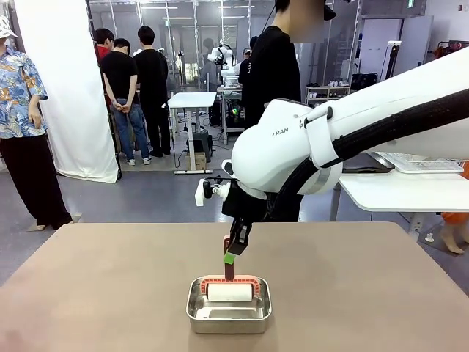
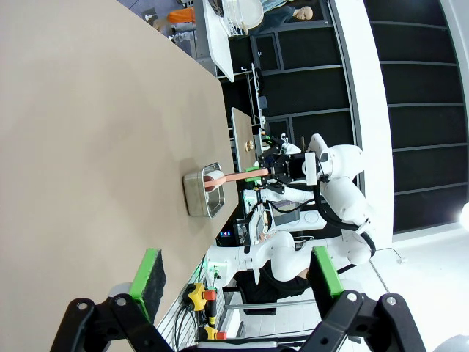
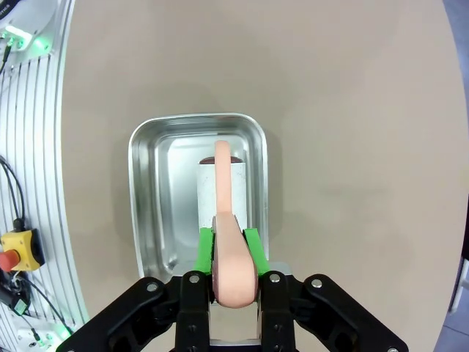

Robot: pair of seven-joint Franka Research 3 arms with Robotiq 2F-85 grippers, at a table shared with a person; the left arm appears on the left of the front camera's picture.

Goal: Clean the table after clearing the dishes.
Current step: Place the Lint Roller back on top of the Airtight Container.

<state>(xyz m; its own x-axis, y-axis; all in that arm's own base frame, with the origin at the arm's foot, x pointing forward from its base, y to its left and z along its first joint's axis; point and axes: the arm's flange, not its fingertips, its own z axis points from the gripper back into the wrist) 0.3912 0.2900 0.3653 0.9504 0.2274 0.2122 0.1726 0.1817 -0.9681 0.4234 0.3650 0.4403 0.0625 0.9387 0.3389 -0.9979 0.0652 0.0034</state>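
A pink-handled cleaning roller (image 1: 229, 292) with a white drum is held in a shiny steel pan (image 1: 229, 315) near the front middle of the taupe-brown table (image 1: 110, 293). My right gripper (image 1: 233, 253) is shut on the roller's handle (image 3: 227, 220), straight above the pan (image 3: 150, 191). The drum hangs a little above the pan's floor. In the left wrist view my left gripper (image 2: 236, 273) hangs open beside the table with nothing between its green pads, and the pan (image 2: 199, 194) and right gripper (image 2: 267, 170) show farther off. The dishes are out of view.
A person in black (image 1: 271, 73) stands at the far side of the table. A white side table (image 1: 396, 191) with a wire rack stands at the right. More people stand at the back left. An emergency stop button (image 3: 9, 253) sits beside the table's near edge.
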